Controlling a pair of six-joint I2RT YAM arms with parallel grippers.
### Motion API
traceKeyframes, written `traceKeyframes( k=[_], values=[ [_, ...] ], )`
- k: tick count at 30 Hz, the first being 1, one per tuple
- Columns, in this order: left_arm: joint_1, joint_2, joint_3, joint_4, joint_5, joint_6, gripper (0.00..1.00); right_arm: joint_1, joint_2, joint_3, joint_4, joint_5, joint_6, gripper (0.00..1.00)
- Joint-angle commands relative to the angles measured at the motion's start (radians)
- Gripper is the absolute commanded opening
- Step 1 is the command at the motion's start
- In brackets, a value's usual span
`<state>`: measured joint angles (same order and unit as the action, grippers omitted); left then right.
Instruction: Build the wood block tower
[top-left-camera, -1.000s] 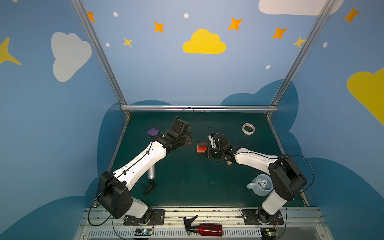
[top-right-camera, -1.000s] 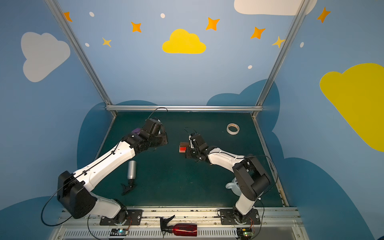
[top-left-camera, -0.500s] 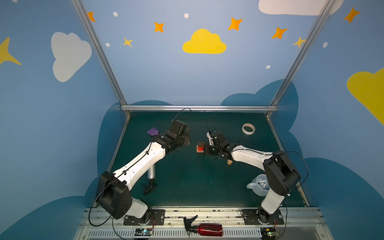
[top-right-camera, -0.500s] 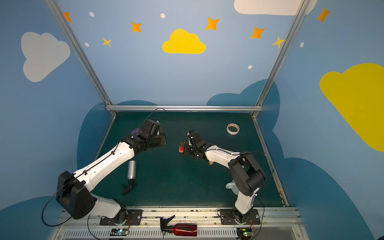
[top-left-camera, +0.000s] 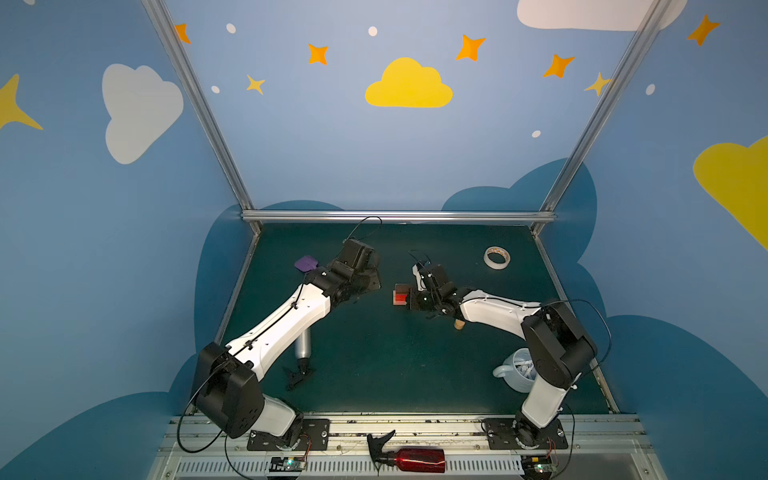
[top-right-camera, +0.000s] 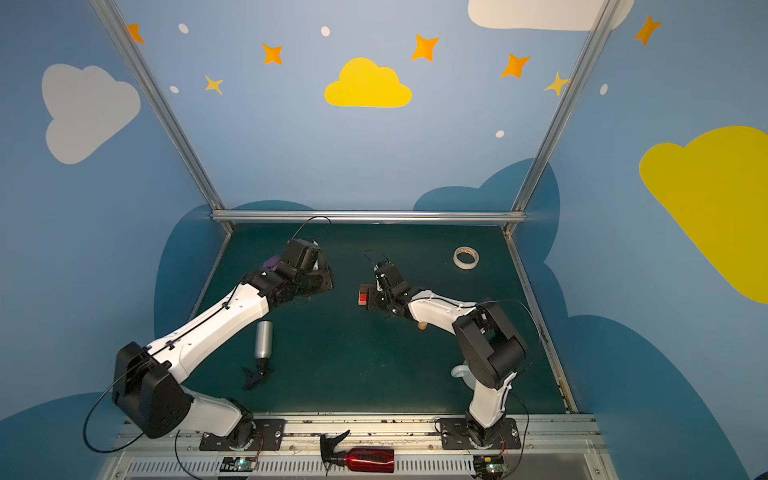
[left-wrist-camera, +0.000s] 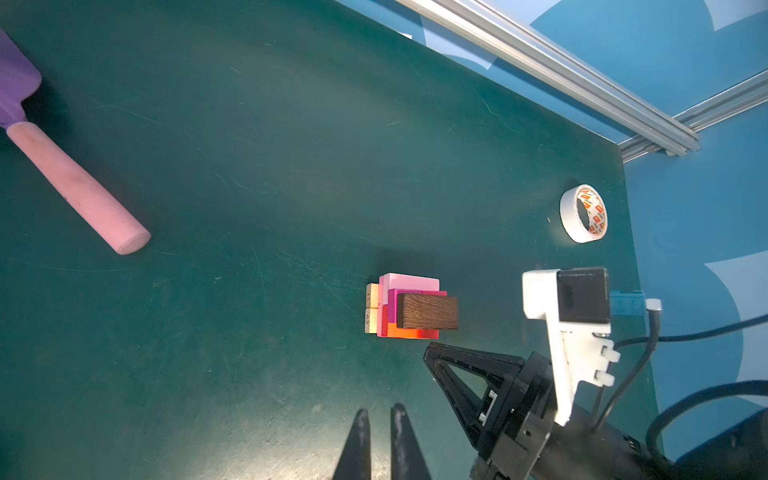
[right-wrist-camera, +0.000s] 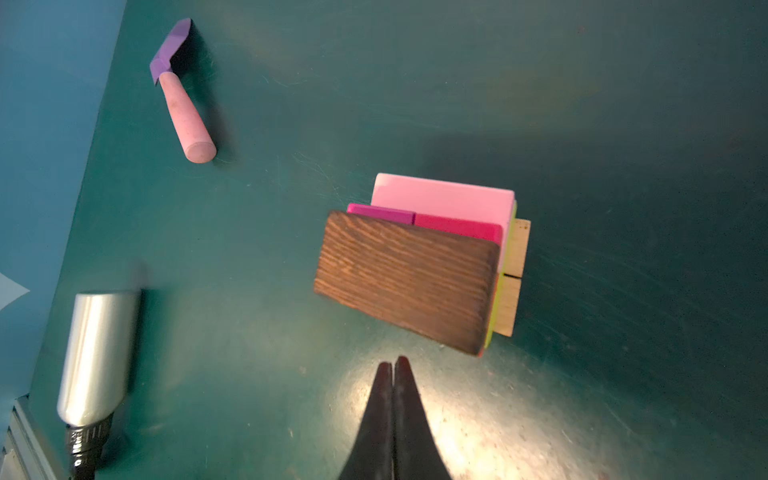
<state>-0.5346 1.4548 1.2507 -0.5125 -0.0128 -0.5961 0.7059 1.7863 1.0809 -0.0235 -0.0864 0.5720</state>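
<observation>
The tower (top-left-camera: 400, 296) (top-right-camera: 363, 296) stands mid-table: tan blocks at the base, lime-green, light pink, red and magenta above. A dark brown block (left-wrist-camera: 428, 311) (right-wrist-camera: 405, 282) lies on top, skewed and overhanging one side. A short tan cylinder (top-left-camera: 459, 325) (top-right-camera: 422, 326) lies on the mat under my right forearm. My right gripper (right-wrist-camera: 391, 362) (top-left-camera: 410, 300) is shut and empty, just right of the tower at its side. My left gripper (left-wrist-camera: 380, 409) (top-left-camera: 375, 283) hovers left of the tower, jaws nearly together with a thin gap and nothing in it.
A purple spatula with a pink handle (top-left-camera: 306, 263) (left-wrist-camera: 75, 183) lies at the back left. A white tape roll (top-left-camera: 496, 257) (left-wrist-camera: 582, 214) sits at the back right. A silver bottle (top-left-camera: 303, 345) (right-wrist-camera: 95, 353) lies front left, a pale mug (top-left-camera: 515, 374) front right.
My right arm's elbow has swung left and its shut gripper has edged closer to the tower's right side. My left gripper has drawn back slightly to the left.
</observation>
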Motion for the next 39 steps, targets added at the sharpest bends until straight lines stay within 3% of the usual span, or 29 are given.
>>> traceKeyframes(
  k=[1,39],
  values=[
    [0.006,-0.021,-0.004,0.003,-0.001,-0.002,0.13,0.007,0.014,0.033,0.018,0.009,0.010,0.00],
    [0.014,-0.029,-0.014,0.003,0.000,-0.006,0.14,0.015,0.059,0.074,0.023,0.013,0.023,0.00]
  ],
)
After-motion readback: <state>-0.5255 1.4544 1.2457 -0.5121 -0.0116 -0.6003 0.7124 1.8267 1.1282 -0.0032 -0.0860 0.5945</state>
